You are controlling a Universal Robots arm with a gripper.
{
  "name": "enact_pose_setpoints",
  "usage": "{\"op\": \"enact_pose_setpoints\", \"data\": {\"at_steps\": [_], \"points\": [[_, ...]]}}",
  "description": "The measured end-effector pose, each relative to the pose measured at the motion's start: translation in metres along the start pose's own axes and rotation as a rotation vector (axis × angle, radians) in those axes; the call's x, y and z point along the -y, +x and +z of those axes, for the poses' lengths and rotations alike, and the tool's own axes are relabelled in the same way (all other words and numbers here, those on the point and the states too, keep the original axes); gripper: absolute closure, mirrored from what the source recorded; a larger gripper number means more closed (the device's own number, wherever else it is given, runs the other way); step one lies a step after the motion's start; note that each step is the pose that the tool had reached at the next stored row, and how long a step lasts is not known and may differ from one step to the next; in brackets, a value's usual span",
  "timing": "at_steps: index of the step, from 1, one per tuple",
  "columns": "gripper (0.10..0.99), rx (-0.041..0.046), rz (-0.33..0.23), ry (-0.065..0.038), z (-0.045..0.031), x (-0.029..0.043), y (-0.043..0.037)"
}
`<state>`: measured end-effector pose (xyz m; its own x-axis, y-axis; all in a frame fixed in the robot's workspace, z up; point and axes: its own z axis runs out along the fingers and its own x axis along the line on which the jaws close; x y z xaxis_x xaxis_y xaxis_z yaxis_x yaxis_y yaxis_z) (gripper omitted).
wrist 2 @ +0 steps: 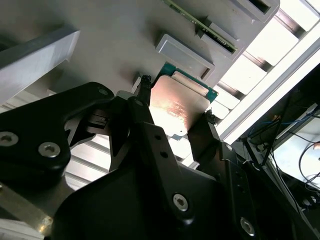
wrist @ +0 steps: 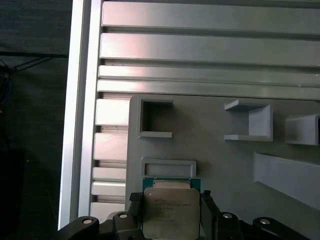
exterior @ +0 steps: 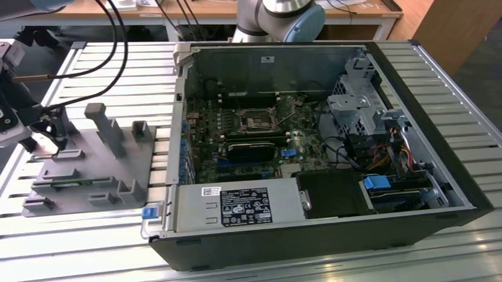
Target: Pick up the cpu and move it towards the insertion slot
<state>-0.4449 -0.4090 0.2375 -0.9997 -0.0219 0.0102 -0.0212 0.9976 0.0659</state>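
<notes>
— So, where's the cpu (wrist 2: 176,102) rn?
— In my gripper (wrist: 170,196). Both wrist views have a black finger (wrist 2: 142,92) pressed on each of two opposite edges, silver lid facing the cams, so I read it as clamped on the chip. Can't tell if it's off the grey fixture (exterior: 86,161) or seated in its pocket. The fixture is right behind it.
— And the insertion slot (exterior: 257,120)?
— Inside the open pc case (exterior: 314,241), on the green board, toward the far wall. That's the relation that counts, imo. My gripper hangs over the fixture's end at the exterior view's left. The slot lies well apart to the exterior view's right and a bit farther back, w/ the case's side wall (exterior: 178,117) standing between.
— Long axis?
— N/A, chip's square. Its edges look roughly squared w/ the fixture's ribs and the slats of the table (exterior: 117,70). Vs the socket frame, can't judge from these cams.
</notes>
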Motion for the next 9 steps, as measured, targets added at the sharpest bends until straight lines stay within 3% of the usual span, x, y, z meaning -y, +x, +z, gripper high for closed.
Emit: {"op": "enact_pose_setpoints", "data": {"at_steps": [9], "points": [[0.541,0.0001,0.000,0.000,-0.0041,-0.0003,0.0000]]}}
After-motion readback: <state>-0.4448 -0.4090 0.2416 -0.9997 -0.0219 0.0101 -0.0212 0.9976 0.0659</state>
